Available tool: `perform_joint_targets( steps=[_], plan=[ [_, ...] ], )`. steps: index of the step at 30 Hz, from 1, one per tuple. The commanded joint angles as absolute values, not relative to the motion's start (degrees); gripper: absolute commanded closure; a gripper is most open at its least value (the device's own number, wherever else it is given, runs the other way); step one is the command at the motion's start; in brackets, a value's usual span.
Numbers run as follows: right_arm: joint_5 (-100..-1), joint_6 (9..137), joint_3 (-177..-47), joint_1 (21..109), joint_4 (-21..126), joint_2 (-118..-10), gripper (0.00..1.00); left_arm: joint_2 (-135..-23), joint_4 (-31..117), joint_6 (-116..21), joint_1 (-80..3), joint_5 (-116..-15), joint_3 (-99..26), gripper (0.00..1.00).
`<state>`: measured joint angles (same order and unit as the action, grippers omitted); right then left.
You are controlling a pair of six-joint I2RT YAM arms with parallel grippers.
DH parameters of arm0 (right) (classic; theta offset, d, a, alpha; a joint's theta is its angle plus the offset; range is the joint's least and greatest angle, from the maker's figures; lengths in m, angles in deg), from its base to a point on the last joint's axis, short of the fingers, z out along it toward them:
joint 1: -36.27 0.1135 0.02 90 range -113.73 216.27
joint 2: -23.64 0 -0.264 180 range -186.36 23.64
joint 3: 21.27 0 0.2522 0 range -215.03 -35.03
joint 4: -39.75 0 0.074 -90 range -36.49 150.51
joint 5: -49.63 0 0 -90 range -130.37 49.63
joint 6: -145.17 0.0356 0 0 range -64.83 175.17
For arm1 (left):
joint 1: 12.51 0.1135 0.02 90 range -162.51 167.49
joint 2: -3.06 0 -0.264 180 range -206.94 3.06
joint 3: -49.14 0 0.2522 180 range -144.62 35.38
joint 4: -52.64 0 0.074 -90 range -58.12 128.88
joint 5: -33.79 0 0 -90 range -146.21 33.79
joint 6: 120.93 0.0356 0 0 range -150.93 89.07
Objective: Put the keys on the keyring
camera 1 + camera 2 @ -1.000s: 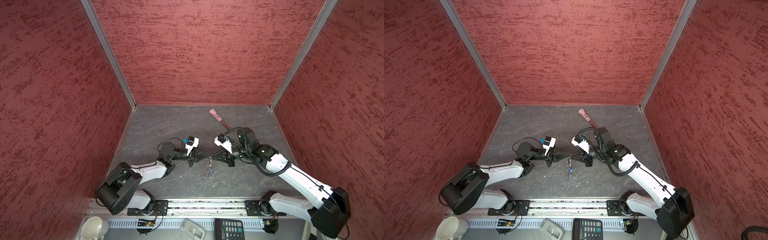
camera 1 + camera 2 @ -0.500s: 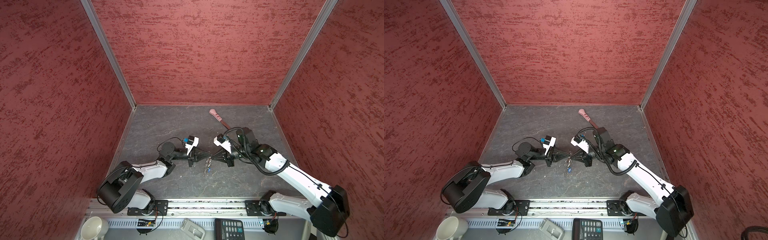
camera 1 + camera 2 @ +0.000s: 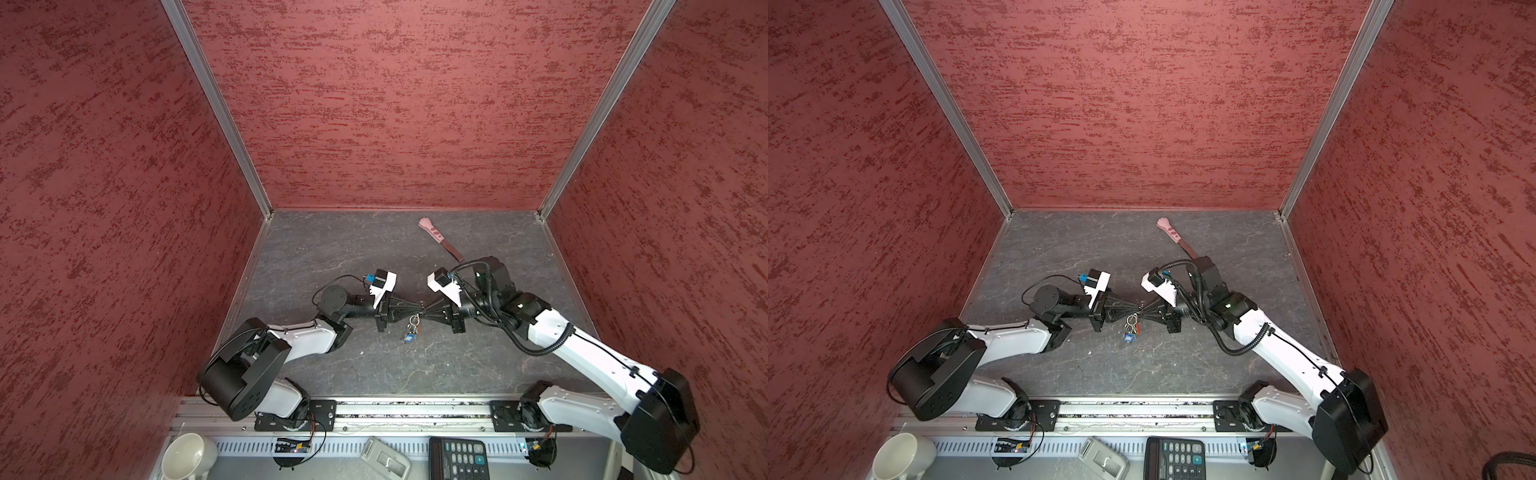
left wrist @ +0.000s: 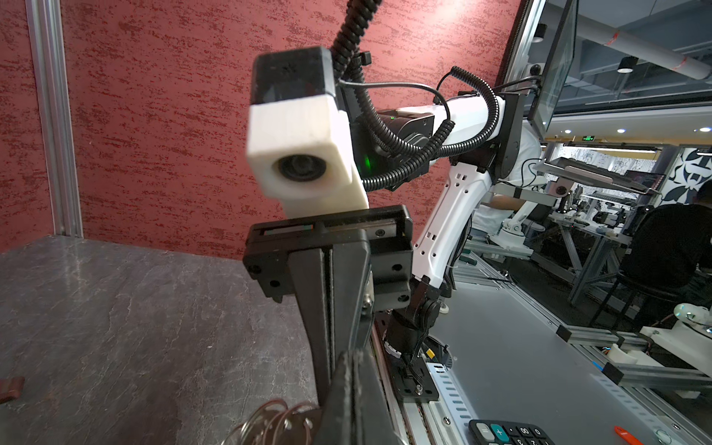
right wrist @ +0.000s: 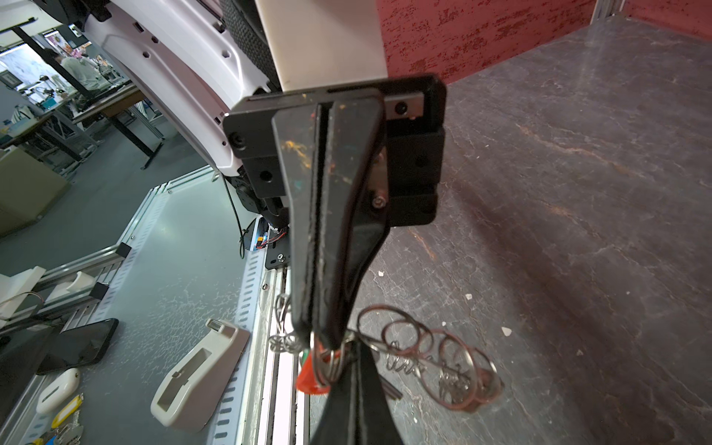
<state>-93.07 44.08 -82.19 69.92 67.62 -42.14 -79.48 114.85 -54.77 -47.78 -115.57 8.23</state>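
1. The left fingers (image 3: pixel 401 309) and the right fingers (image 3: pixel 436 311) are seen tip to tip above the middle of the counter (image 3: pixel 332 249) in both top views, with both arms stretched in from opposite sides.
2. The left fingers are clenched. Only a thin slit is left between them in the right wrist view, and a ring of the keyring (image 5: pixel 424 354) appears to be pinched at their tips.
3. The right fingers are clenched as well, and their tips are pressed against the same bunch of rings. Whether anything is pinched between them cannot be told.
4. The keyring is found directly at the meeting point of the two sets of fingertips. Several silver rings are fanned out to one side, and a short run of silver chain (image 5: pixel 283 323) is seen on the other.
5. The keys (image 3: pixel 410 332) are gathered just below that point, towards the front edge of the counter. A blue tag (image 3: pixel 1128 338) is seen lowest in a top view, and a red tag (image 5: pixel 312 375) hangs by the fingertips in the right wrist view.
6. The bunch hangs clear of the counter.
7. A pink-handled tool (image 3: pixel 432 232) lies near the back wall, well apart from the keyring.
8. A white mug (image 3: pixel 189 457) and a calculator (image 3: pixel 457 457) are seen in front of the rail, off the counter.
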Motion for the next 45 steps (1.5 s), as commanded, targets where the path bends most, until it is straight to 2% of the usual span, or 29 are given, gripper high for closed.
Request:
perform_joint_targets(
  steps=[1,11,14,20,25,32,45],
  plan=[
    [-90.0,44.7,-82.0,69.6,60.6,-41.2,1.00,-79.2,116.8,-55.1,-49.1,-118.9,6.3,1.00],
    [-88.5,45.2,-82.1,69.4,60.3,-39.3,0.98,-76.5,107.8,-49.3,-49.1,-119.0,6.9,1.00],
    [-89.8,45.2,-82.3,69.5,60.7,-40.1,0.95,-76.7,108.1,-49.4,-49.2,-118.7,6.8,1.00],
    [-81.0,42.6,-82.6,69.5,66.7,-36.4,0.84,-74.8,104.2,-45.9,-49.0,-114.0,7.7,1.00],
    [-74.3,42.5,-82.0,69.4,68.5,-33.2,0.83,-73.7,102.9,-44.5,-48.9,-112.5,8.0,1.00],
    [-86.3,42.5,-78.1,69.5,63.8,-30.3,0.81,-73.8,103.4,-44.5,-48.8,-112.0,8.0,1.00],
    [-89.4,42.6,-77.9,69.6,62.8,-32.5,0.81,-74.2,103.6,-44.9,-48.6,-112.9,7.3,1.00]
  ],
)
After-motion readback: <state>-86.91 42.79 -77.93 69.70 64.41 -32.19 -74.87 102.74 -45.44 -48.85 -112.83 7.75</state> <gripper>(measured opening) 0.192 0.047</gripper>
